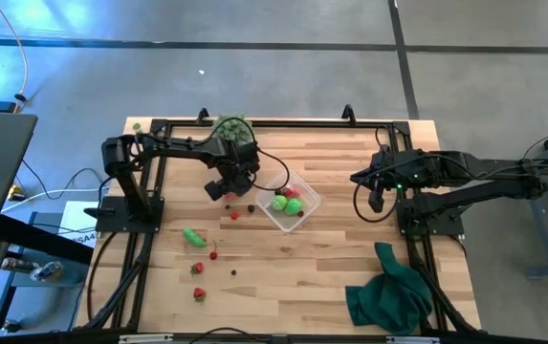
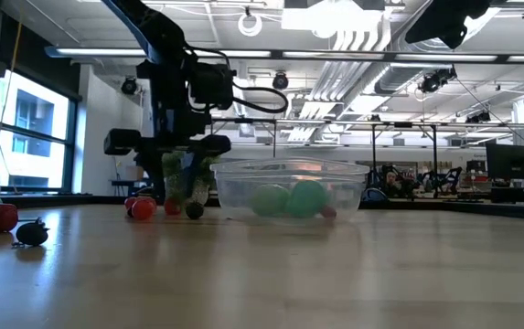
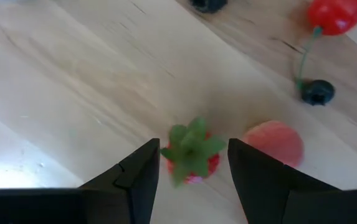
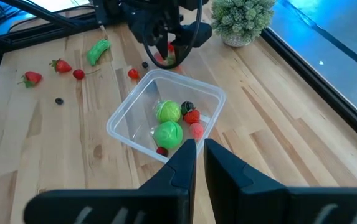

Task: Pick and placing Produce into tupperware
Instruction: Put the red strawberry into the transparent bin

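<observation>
Just beside the tupperware (image 1: 289, 202), the left gripper (image 3: 194, 171) hangs low over the table (image 1: 331, 263), jaws spread around a strawberry (image 3: 192, 153) lying there, not yet pinching it. Green and red produce (image 4: 169, 122) sits in the tupperware. The right gripper (image 4: 200, 155) waits, jaws pressed together.

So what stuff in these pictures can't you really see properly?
- Left gripper: high view, its fingertips hide behind the arm.
- Strawberry: left wrist view; touch by the fingers unclear.
- Tupperware: low view, contents blur through the wall.
- Right gripper: in its wrist view, fingers in front of the tupperware, hiding its near edge.
</observation>
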You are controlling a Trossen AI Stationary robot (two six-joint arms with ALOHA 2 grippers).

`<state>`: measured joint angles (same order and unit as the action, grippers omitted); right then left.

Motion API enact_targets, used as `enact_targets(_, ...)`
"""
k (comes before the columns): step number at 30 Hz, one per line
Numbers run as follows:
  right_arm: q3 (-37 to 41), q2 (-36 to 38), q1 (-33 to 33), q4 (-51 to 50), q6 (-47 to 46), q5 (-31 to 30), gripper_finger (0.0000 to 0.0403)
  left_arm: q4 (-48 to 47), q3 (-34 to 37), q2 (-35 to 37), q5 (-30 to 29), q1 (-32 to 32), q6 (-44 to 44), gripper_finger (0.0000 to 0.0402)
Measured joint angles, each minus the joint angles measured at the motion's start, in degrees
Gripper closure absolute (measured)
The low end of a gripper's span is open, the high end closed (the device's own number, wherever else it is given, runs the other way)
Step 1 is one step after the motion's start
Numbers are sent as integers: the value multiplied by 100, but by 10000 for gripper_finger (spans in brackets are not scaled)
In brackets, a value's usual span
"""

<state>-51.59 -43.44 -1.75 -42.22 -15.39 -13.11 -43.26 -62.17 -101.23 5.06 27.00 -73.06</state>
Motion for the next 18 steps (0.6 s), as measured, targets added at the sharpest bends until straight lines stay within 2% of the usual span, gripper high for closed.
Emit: enact_targets(18,0,0,1,0,-1,-1,378,-7,0,-334,38,0,241,222)
